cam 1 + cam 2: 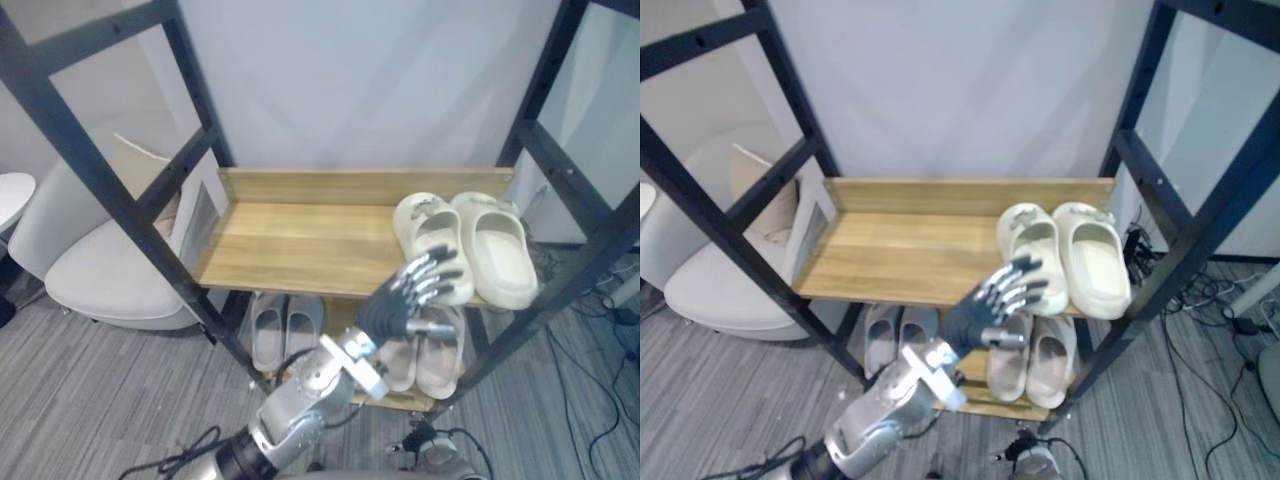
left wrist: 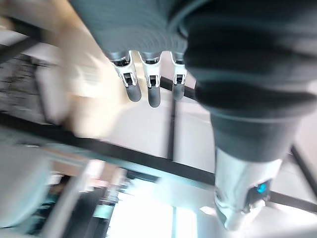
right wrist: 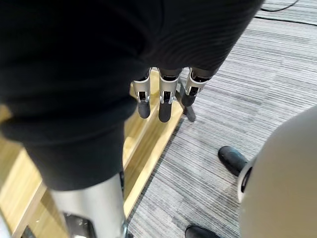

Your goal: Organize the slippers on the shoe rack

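Silver-grey left arm [image 1: 298, 402]; left hand [image 1: 398, 302] dark ribbed cover, silver dark-tipped fingers [image 1: 436, 270]; right hand [image 3: 165, 104] alike

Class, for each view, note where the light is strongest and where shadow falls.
Left wrist view: strong glare from a bright patch beyond the left hand. Left eye view: top shelf evenly lit; grey slippers below it in shade. Right wrist view: even light on the carpet past the right hand, no glare.

Smooth, matt pale wood on shelf [image 1: 300, 240]. Matt black metal for frame [image 1: 100, 165]. Smooth, matt cream plastic on slippers [image 1: 505, 255]. Ribbed grey carpet on floor [image 3: 247, 89]. Shiny silver metal on left hand [image 1: 400, 300], with dark ribbed cover.
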Robot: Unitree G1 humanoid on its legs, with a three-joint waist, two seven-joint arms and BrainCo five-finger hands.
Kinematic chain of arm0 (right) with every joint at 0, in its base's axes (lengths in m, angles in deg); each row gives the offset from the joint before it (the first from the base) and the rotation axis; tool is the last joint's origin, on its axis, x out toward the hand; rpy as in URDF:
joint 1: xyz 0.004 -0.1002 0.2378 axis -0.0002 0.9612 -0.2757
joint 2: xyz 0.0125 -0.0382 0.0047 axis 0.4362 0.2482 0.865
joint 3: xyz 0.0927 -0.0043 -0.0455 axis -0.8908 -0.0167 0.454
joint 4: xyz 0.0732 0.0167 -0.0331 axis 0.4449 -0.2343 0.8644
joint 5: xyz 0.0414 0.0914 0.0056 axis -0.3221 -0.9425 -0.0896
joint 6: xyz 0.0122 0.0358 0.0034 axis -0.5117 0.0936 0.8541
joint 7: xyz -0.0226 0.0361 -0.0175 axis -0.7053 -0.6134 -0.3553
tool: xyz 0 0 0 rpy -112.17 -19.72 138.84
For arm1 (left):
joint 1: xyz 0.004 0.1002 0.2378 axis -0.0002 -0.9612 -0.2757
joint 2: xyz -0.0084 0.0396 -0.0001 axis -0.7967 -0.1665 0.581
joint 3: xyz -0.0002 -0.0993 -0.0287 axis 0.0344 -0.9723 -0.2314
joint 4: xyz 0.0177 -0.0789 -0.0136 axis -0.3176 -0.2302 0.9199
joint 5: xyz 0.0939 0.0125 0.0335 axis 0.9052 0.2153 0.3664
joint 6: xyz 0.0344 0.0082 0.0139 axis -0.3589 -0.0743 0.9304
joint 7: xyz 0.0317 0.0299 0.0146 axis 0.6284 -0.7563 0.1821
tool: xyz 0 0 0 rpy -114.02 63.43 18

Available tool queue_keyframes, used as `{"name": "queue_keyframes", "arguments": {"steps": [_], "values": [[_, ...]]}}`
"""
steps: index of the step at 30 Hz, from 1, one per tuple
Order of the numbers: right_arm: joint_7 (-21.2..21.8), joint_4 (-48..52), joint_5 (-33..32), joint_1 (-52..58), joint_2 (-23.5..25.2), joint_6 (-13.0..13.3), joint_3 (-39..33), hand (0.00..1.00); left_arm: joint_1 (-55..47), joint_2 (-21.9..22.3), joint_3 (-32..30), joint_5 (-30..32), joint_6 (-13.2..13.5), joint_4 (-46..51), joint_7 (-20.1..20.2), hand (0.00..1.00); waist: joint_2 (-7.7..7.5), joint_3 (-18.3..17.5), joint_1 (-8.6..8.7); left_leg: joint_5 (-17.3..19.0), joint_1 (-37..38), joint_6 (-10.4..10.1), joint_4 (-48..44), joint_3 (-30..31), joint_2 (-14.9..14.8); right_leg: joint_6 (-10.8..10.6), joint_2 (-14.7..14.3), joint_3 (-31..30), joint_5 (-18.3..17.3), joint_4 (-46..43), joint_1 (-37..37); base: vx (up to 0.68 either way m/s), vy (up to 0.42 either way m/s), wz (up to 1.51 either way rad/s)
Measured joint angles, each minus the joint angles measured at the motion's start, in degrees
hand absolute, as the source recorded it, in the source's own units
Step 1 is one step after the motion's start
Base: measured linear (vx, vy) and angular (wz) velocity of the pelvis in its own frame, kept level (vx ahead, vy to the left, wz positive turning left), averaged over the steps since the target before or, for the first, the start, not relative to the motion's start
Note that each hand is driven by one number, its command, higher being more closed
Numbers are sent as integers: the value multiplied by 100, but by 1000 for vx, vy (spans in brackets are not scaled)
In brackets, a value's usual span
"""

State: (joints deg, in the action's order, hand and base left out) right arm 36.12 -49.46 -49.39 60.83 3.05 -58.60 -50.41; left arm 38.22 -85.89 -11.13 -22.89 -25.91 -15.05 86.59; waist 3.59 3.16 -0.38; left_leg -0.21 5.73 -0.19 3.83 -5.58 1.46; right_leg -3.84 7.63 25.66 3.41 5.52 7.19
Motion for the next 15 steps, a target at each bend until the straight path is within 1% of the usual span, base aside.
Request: {"name": "queue_keyframes", "arguments": {"steps": [1, 2, 3, 5, 6, 7, 9, 10, 12, 13, 14, 15], "values": [[2, 0, 0, 0, 2, 1, 0, 0, -194, -34, -52, 112, -56, -307, 35, 0, -8, 4, -1, 2, 4, -3, 1, -5, -9, 11, -10, -10, -9, 2, 1, -16, 7, -5], [2, 0, 0, 0, 3, 1, 0, 0, -233, -41, -64, 120, -61, -362, 38, 0, -11, 6, -1, 2, 4, -4, 1, -6, -11, 12, -11, -12, -10, 2, 1, -2, 11, -3], [2, 0, 0, 0, 5, 3, -1, 0, -446, -69, -163, 296, -71, -659, 51, 0, -28, 16, -3, 4, 7, -7, 2, -10, -18, 26, -20, -22, -19, 3, 0, 0, 0, 0], [2, 0, 0, 4, 11, 3, -4, 0, -628, -74, -333, 430, -88, -1021, 54, 0, -52, 20, -8, 7, 12, -13, 3, -17, -28, 30, -30, -37, -22, 3, 0, 14, 14, -3], [1, 0, -1, 15, 16, 11, -6, 0, -736, -73, -498, 663, -96, -1371, 55, 0, -74, 21, -12, 13, 16, -21, 3, -23, -37, 34, -40, -47, -25, 3, -1, 25, 16, -3], [1, 1, -1, 17, 18, 15, -11, 0, -767, -72, -556, 757, -96, -1492, 55, 0, -82, 24, -13, 14, 18, -23, 3, -25, -39, 34, -42, -50, -25, 3, -1, 30, 12, -3], [0, 14, -2, 33, 22, 29, -34, 0, -834, -46, -902, 1125, -95, -2205, 44, 0, -136, 38, -13, 25, 23, -40, 4, -29, -57, 34, -61, -59, -29, 3, -1, 37, 10, -2], [-1, 20, -1, 40, 24, 32, -40, 0, -844, -38, -982, 1211, -94, -2342, 41, 0, -149, 41, -13, 27, 24, -43, 3, -30, -62, 32, -66, -60, -30, 3, -1, 43, 6, -1], [-6, 33, -3, 66, 30, 83, -203, 0, -841, 57, -1499, 1521, -87, -3174, 5, 0, -231, 77, -13, 42, 30, -65, 3, -30, -82, 25, -88, -63, -45, 3, 3, 52, 5, -1], [-7, 33, -3, 68, 33, 85, -231, 0, -839, 60, -1578, 1550, -87, -3291, 1, 0, -230, 76, -13, 44, 32, -68, 3, -31, -84, 24, -90, -63, -48, 3, 4, 50, 6, -1], [-14, 38, -9, 71, 36, 90, -264, 0, -839, 101, -1753, 1722, -85, -3575, -88, 0, -243, 83, -13, 48, 35, -73, 3, -31, -89, 24, -97, -66, -55, 3, 5, 54, 9, -1], [-15, 64, -9, 74, 41, 98, -271, 0, -840, 103, -2059, 1936, -82, -3975, -163, 0, -308, 123, -13, 50, 37, -75, 3, -30, -97, 29, -108, -68, -65, 3, 7, 54, 9, 0]]}}
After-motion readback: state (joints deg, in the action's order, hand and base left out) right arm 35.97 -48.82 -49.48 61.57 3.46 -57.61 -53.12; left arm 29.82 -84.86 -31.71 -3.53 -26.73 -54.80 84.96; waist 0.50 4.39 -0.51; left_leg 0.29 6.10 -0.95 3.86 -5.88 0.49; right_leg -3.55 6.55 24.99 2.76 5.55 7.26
